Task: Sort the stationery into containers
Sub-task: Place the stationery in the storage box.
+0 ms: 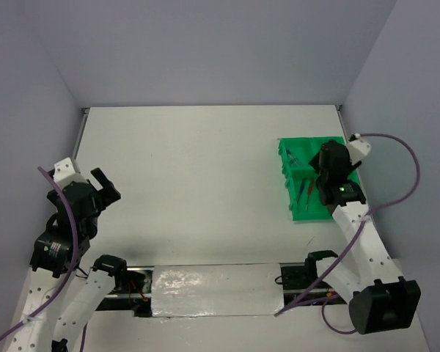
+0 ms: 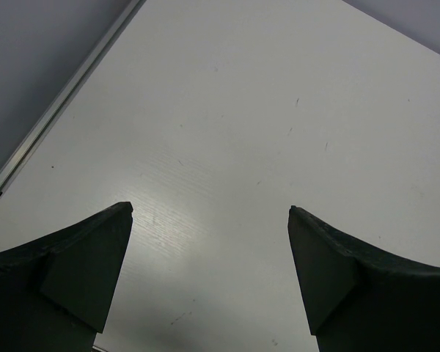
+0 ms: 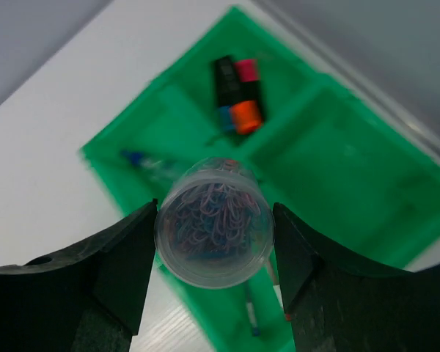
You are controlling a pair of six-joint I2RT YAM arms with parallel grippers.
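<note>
Evidently your right gripper (image 3: 214, 249) was clamped on the round clear jar (image 3: 213, 220) over the green tray (image 3: 367, 169), where highlighters (image 3: 238, 92), pens (image 1: 305, 192) and a small bottle (image 3: 150, 165) lay beneath it, so only the jar seemed left; your left gripper (image 2: 210, 207) gaped empty.

A flat white matte tabletop (image 1: 205, 183) fills the view. Plain pale lavender-grey walls (image 1: 205, 51) close it in at 9, 12 and 3 o'clock. A thin silver metal rail (image 1: 81, 136) edges the table at 9 o'clock. A glossy crinkled white strip (image 1: 213, 290) lies at 6 o'clock, reflecting soft, even light.
</note>
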